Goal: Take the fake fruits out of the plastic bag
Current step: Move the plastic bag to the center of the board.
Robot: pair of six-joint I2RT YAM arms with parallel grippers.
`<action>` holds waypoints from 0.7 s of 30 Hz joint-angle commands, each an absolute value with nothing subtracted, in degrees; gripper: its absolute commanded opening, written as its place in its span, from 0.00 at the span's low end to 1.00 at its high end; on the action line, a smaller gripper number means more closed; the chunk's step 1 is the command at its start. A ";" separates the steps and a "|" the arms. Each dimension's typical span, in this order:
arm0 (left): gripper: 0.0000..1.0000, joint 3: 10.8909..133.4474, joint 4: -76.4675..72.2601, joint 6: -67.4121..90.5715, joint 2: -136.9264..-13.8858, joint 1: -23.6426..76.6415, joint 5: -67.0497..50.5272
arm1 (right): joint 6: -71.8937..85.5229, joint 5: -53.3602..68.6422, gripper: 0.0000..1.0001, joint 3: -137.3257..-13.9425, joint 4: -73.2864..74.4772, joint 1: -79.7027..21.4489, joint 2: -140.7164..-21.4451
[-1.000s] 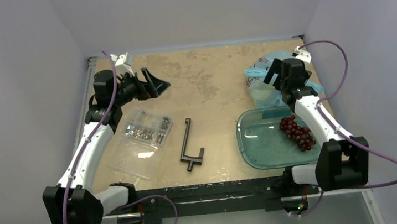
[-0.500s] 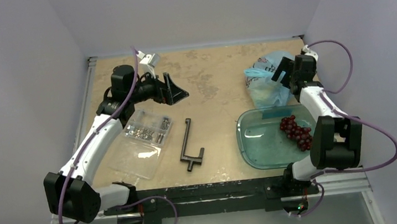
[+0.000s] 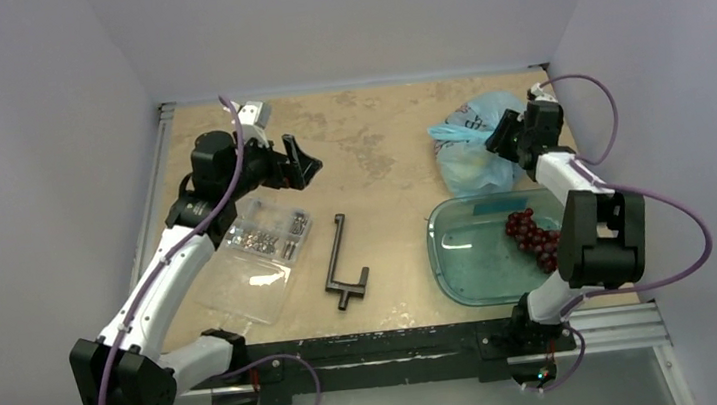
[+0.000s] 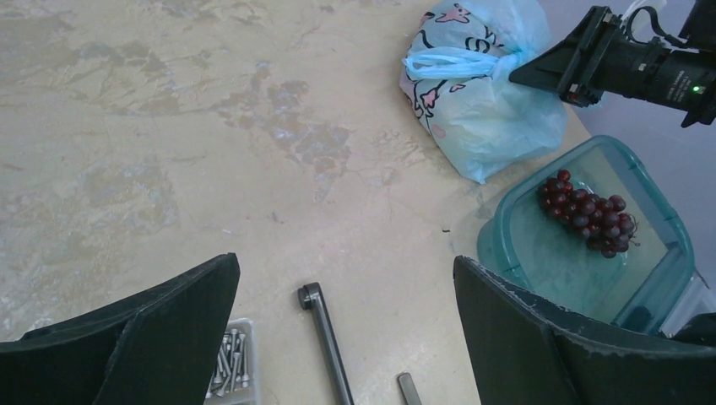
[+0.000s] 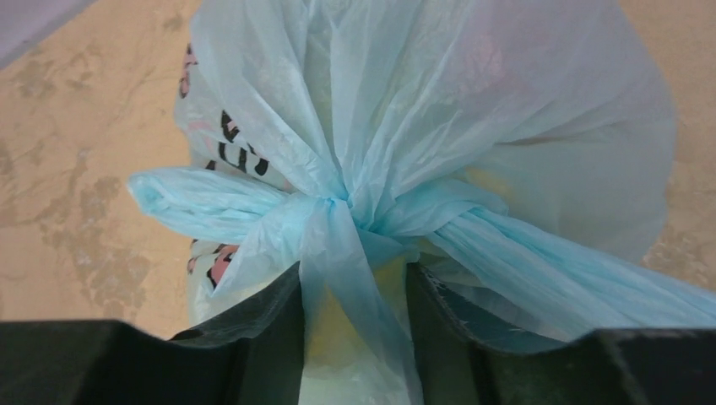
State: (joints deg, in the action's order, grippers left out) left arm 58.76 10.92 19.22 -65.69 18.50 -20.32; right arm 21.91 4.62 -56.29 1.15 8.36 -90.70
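The light-blue plastic bag (image 3: 470, 151) with its printed graphic lies knotted at the back right, also seen in the left wrist view (image 4: 485, 110). My right gripper (image 3: 511, 136) is pushed against its right side. In the right wrist view both fingers (image 5: 253, 337) flank the bag (image 5: 422, 110) just under the knot, with plastic and something yellow (image 5: 342, 337) between them. A dark red grape bunch (image 3: 536, 239) lies outside the bag in the teal tray (image 3: 460, 252). My left gripper (image 3: 300, 160) hovers open over the table's left-centre (image 4: 346, 270), empty.
A clear flat box of metal screws (image 3: 258, 243) lies under the left arm. A black metal tool (image 3: 338, 260) lies at the table's middle. The teal tray sits at the front right, just below the bag. Walls enclose the table at the back and sides.
My right gripper has moved onto the bag's knotted side and its jaws have closed in around the plastic. The left arm swung right, then drew back slightly, jaws wide.
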 commanded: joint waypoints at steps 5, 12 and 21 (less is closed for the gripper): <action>1.00 58.50 9.29 18.40 -68.69 17.67 -21.22 | 23.33 13.03 0.35 -52.48 -6.84 3.27 -85.92; 1.00 61.84 11.12 16.66 -74.48 18.12 -27.37 | 24.70 11.89 0.23 -50.66 -9.18 -6.24 -85.41; 0.94 74.90 17.78 20.41 -82.32 22.87 -30.61 | 31.95 8.30 0.15 -45.36 -15.72 -17.10 -83.22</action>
State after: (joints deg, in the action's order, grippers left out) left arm 65.76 14.61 20.45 -80.64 20.18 -27.99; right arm 27.40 9.76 -47.05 -10.70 -12.80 -86.37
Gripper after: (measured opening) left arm 0.944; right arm 0.151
